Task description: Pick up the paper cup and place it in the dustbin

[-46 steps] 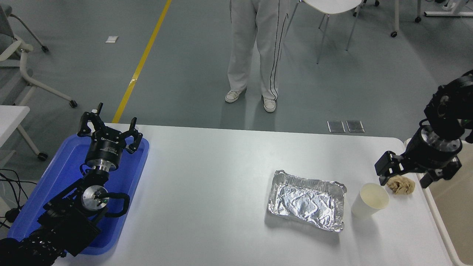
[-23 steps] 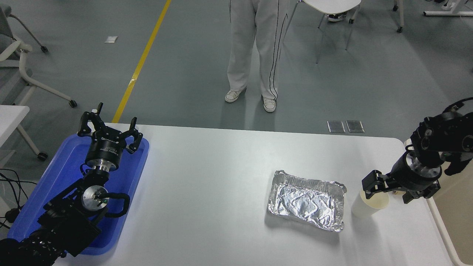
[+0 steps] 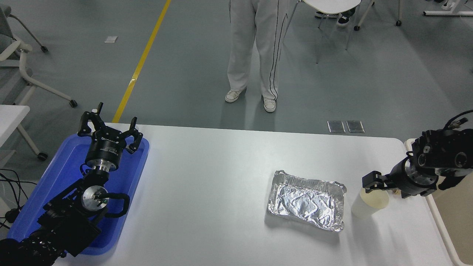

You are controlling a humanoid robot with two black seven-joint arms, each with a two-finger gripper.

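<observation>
Two grippers are ours: the right gripper (image 3: pixel 382 184) sits at the paper cup (image 3: pixel 368 202) rim, just right of the foil tray (image 3: pixel 307 200), grip unclear. Far left, the left gripper (image 3: pixel 110 130) spreads empty; its label is unreadable.

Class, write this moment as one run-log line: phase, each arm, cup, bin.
phase: reaching to grasp | right gripper: at cup rim, grip unclear | left gripper: parked open above blue tray | cup: upright on table | bin: right of table
</observation>
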